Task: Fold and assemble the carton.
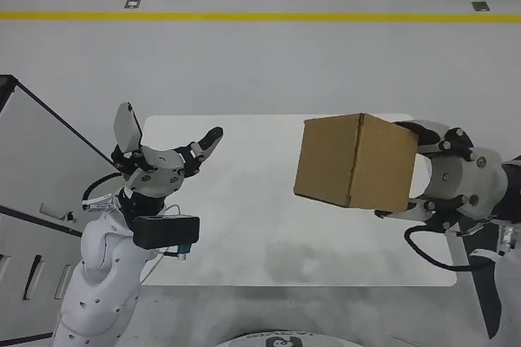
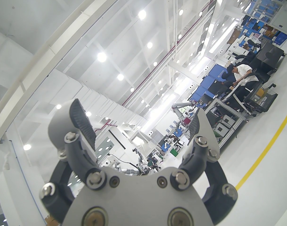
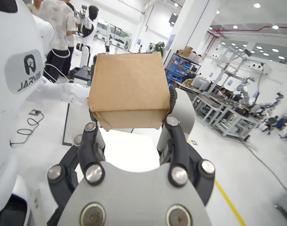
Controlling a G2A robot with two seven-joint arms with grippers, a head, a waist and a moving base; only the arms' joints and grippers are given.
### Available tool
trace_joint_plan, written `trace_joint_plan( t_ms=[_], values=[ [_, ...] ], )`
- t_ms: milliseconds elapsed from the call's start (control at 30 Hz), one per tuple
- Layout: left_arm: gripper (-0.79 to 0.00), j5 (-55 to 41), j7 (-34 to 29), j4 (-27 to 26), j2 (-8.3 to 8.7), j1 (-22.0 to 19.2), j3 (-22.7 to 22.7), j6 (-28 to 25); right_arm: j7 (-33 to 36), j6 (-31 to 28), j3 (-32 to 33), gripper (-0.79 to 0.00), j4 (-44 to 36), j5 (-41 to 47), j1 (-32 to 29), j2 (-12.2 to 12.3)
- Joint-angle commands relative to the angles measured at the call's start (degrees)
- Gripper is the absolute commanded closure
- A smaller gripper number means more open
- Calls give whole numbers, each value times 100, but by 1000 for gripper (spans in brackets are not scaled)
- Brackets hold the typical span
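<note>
Jaws on the right gripper (image 1: 412,171) are clamped across the carton (image 1: 354,160), holding it above the table (image 1: 269,243) near its far right corner, with the carton sticking out toward the left edge. The left gripper (image 1: 169,132) is spread wide and empty over the far left corner, well apart. It would probably need to cross over to help.

A broad passage is left over the table (image 1: 269,252) between the left gripper (image 1: 168,132), at its left edge, and the carton (image 1: 356,160) — clamped in the right gripper (image 1: 410,173) above the right side. Beyond the left edge the way is closed by a grey panel (image 1: 26,165).
</note>
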Motion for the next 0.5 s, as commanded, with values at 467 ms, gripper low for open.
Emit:
trace_joint_plan(
  t_ms=[467],
  values=[
    [-785,0,0,0,0,0,0,0,65,88,139,0,-307,-401,89,12]
  ],
)
